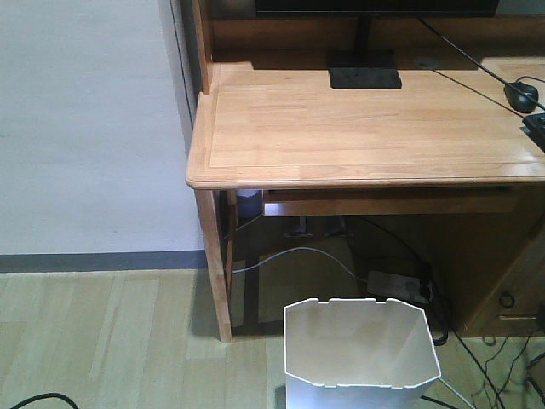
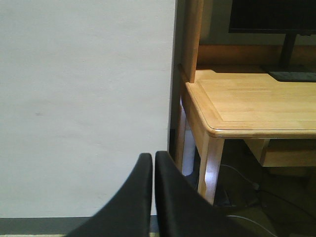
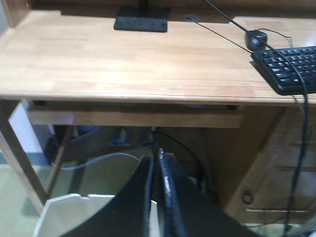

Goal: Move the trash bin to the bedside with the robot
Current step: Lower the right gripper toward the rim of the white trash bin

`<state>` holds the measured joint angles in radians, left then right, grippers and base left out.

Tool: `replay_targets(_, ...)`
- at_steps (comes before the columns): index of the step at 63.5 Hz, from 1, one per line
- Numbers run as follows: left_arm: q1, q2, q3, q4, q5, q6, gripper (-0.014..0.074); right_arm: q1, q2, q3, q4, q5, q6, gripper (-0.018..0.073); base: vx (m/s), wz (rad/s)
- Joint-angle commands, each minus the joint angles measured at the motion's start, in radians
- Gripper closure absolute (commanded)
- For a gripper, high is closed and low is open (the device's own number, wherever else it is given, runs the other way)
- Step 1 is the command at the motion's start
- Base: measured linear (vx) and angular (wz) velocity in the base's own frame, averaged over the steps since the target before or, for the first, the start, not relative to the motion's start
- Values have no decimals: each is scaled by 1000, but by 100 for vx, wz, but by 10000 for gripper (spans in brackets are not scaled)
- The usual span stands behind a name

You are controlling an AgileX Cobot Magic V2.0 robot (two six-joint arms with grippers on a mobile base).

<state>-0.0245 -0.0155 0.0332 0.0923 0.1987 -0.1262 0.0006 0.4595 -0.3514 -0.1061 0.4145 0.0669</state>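
The white trash bin stands on the wood floor in front of the desk, at the bottom middle of the front view, its notched rim up and its inside bare. In the right wrist view the trash bin shows at the lower left, partly hidden behind my right gripper. That gripper is shut and hangs out of the front view, with only a sliver of white showing through the slit. My left gripper is shut on nothing and faces the white wall beside the desk corner. The bedside is out of view.
A light wooden desk fills the far side, with a monitor stand, a mouse and a keyboard on it. Its leg stands left of the bin. Cables and a power strip lie under the desk. A black cable lies at the lower left.
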Motion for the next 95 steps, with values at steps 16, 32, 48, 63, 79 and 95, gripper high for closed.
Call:
replay_targets(16, 0, -13, 26, 0, -81, -2, 602, -4, 12, -36, -19, -15, 24, 127, 0, 0)
replay_targets(32, 0, -13, 26, 0, -81, -2, 602, -4, 12, -36, -14, 46, 88, -26, 0, 0)
replay_targets(48, 0, -13, 26, 0, -81, -2, 602, -4, 199, -114, 15, 113, 89, -24, 0, 0)
replay_targets(63, 0, -13, 26, 0, -81, -2, 602, -5, 493, -260, 70, 186, 32, -24, 0, 0)
replay_targets(79, 0, -13, 26, 0, -81, -2, 602, -68, 754, -375, 250, 184, -143, -24, 0, 0)
replay_targets(95, 0, -13, 26, 0, -81, -2, 602, -230, 998, -409, 526, 160, -488, -24, 0, 0)
